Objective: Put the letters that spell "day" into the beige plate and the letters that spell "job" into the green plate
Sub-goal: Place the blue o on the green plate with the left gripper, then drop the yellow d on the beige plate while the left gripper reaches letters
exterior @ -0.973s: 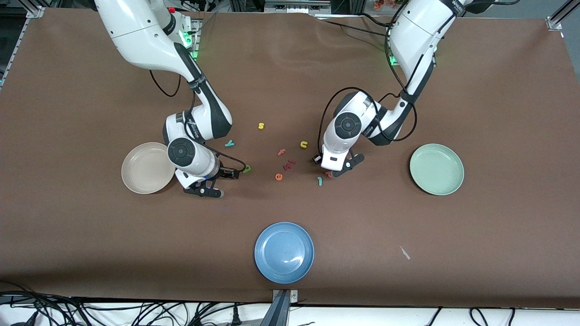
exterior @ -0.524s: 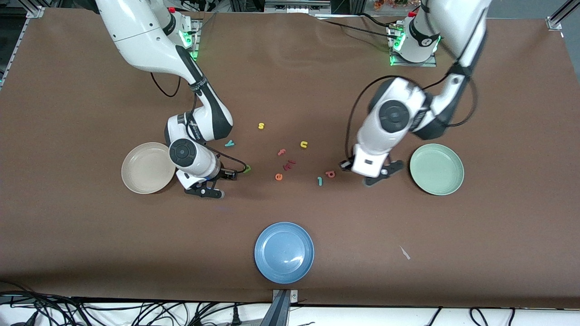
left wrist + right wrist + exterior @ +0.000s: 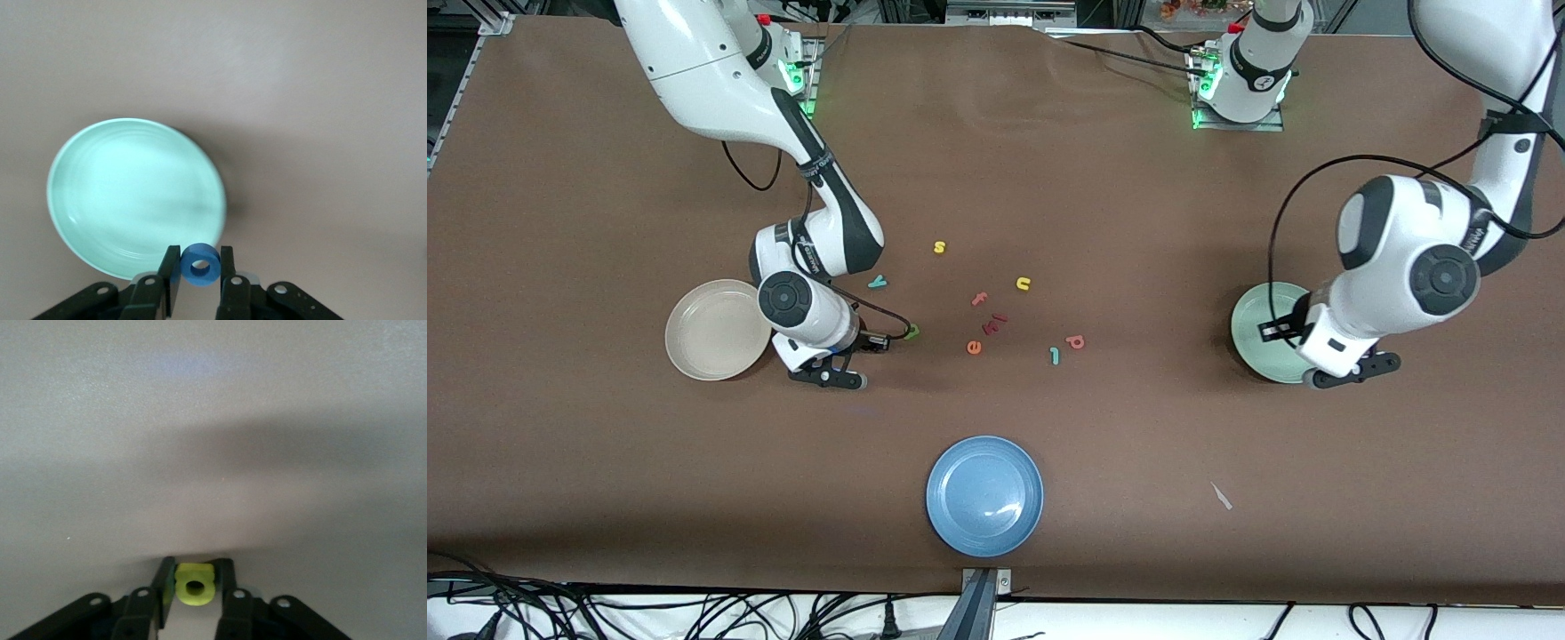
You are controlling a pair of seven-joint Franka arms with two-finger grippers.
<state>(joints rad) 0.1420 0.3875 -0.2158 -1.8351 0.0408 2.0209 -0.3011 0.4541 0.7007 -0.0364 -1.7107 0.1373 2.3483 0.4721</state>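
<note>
A: On the brown desk (image 3: 1138,222) we see the left end effector (image 3: 199,277) over the rim of the green plate (image 3: 120,193), at the edge nearer the letter cluster. Its fingers (image 3: 168,273) are clamped on the blue "o" (image 3: 200,264), which is clear of the plate.

B: And the right end effector (image 3: 195,587)?

A: We find it low over the desk, just beside the beige plate (image 3: 713,329) on the side toward the letter cluster. Its fingers (image 3: 162,583) are closing on the yellow round-bodied letter (image 3: 194,584).

B: Where do we locate the other letters?

A: We see them loose on the desk between the two plates. The green letter (image 3: 911,332) lies just beside the right arm's wrist. The teal "y" (image 3: 878,282) lies farther from the front camera than the green one. The teal "j" (image 3: 1054,356) and the pinkish-red "b" (image 3: 1075,341) lie side by side, toward the left arm's end of the cluster.

B: And the pieces outside the two words?

A: We note a yellow "s" (image 3: 939,247), a yellow "u" (image 3: 1023,284), a pink "f" (image 3: 980,299), an orange "e" (image 3: 974,347) and dark red pieces (image 3: 993,324). A blue plate (image 3: 984,495) lies nearest the front camera. Both the beige and green plates hold no letters.
</note>
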